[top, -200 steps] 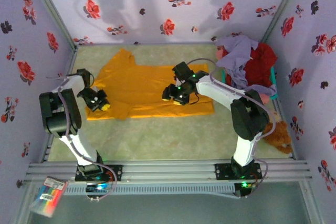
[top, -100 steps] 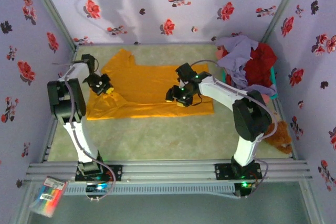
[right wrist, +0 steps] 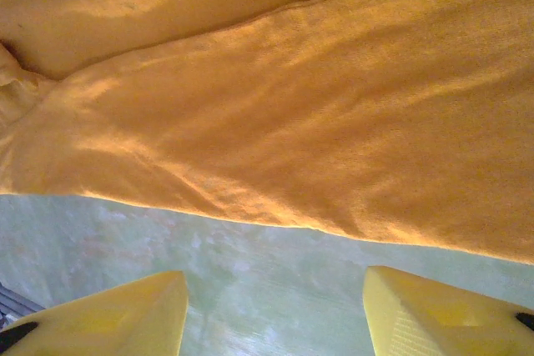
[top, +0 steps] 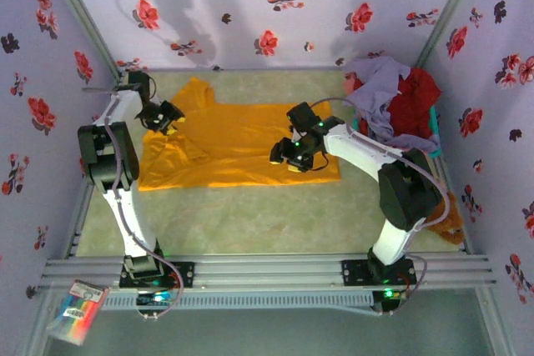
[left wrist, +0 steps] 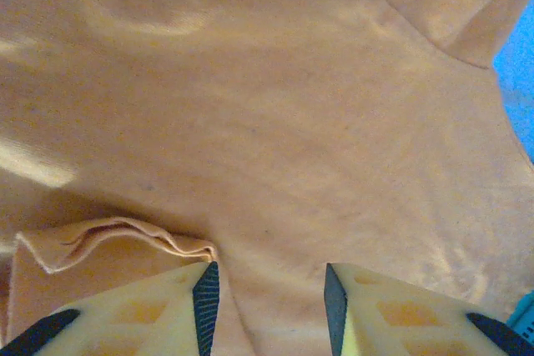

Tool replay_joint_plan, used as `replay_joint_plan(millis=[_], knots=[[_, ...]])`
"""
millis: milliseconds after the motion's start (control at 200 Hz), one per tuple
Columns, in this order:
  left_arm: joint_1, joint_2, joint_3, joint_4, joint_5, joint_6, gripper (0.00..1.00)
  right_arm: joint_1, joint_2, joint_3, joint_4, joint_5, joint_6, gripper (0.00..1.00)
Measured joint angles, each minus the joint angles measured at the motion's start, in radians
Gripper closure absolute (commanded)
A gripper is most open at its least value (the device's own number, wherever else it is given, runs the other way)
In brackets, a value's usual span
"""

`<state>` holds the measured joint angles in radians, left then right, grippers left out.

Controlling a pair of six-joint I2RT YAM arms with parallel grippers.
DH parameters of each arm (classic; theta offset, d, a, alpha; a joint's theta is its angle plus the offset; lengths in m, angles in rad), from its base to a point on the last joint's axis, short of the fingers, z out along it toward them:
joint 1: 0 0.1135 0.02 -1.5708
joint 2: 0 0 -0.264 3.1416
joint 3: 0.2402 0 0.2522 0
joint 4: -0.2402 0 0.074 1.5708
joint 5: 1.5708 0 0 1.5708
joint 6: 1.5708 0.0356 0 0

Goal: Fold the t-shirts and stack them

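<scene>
Folding orange-yellow t-shirt [top: 234, 143] on counter [top: 250, 214]: left gripper [left wrist: 271, 277] is hanging released over sleeve fold [left wrist: 117, 235], right gripper [right wrist: 275, 289] also released at near edge; next is probably calling for pinching that edge.

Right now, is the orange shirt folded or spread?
Mostly spread: the orange shirt lies flat on the table, with its near side folded over in a long strip.
</scene>
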<state>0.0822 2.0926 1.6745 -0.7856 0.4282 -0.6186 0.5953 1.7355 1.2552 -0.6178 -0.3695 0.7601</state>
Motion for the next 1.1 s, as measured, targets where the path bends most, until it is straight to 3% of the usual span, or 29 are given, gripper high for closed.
replay_joint_plan(millis=[100,570,1100], knots=[[-0.004,-0.024,-0.027,0.007,-0.001,0.006,0.49,0.0,0.0,0.0,0.0,0.0,0.0,0.41],[-0.046,-0.131,-0.291,0.063,0.019,0.014,0.43,-0.002,0.0,-0.015,0.0,0.0,-0.001,0.41],[-0.098,-0.108,-0.293,0.182,0.074,-0.06,0.41,-0.006,0.0,-0.049,0.009,-0.001,-0.003,0.41]])
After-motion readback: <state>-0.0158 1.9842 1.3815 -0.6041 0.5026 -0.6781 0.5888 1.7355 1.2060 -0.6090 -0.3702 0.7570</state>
